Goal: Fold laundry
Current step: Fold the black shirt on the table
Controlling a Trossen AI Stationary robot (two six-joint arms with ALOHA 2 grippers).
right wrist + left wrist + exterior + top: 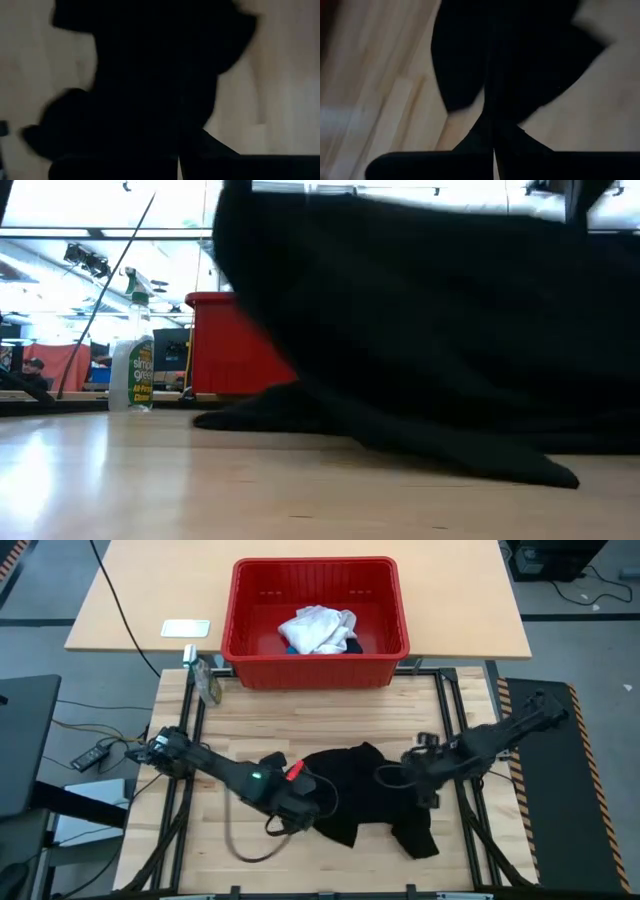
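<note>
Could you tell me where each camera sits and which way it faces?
High view: overhead, looking straight down at both arms, the black shirt and the red basket.
Low view: at table-top height, level across the table; shirt fills the middle and right, right gripper's fingers at the top right edge.
Left wrist view: over the left tool's fingers, onto shirt.
Right wrist view: likewise, right arm.
Shared: the shirt, in all four.

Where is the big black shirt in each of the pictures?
High view: black shirt lies low in the middle, between both arms.
Low view: it fills the right and middle, hanging above the table.
Left wrist view: dark mass at centre.
Right wrist view: dark mass at centre.
Shared landmark: the red basket, also in the low view.
</note>
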